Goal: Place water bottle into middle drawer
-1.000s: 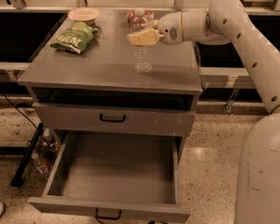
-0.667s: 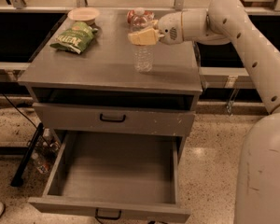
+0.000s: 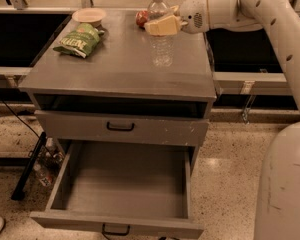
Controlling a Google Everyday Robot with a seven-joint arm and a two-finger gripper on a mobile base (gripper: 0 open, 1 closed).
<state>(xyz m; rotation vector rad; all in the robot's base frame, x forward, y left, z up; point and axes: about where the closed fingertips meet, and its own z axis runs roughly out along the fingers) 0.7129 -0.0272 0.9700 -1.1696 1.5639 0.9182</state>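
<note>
The water bottle is clear and ribbed with a white cap. It hangs upright just above the right rear part of the grey cabinet top. My gripper reaches in from the right and is shut on the bottle's upper body, its tan fingers wrapped around it. The middle drawer is pulled out wide at the bottom of the cabinet. Its bare grey tray is empty, and its black wire handle is on the front. It lies below and nearer than the bottle.
A green chip bag and a shallow bowl sit at the rear left of the top. A red soda can lies behind the bottle. A closed drawer front is above the open drawer. My white arm fills the right side.
My gripper has risen and shifted slightly right with the water bottle in it. The bottle's base has come off the cabinet top.
</note>
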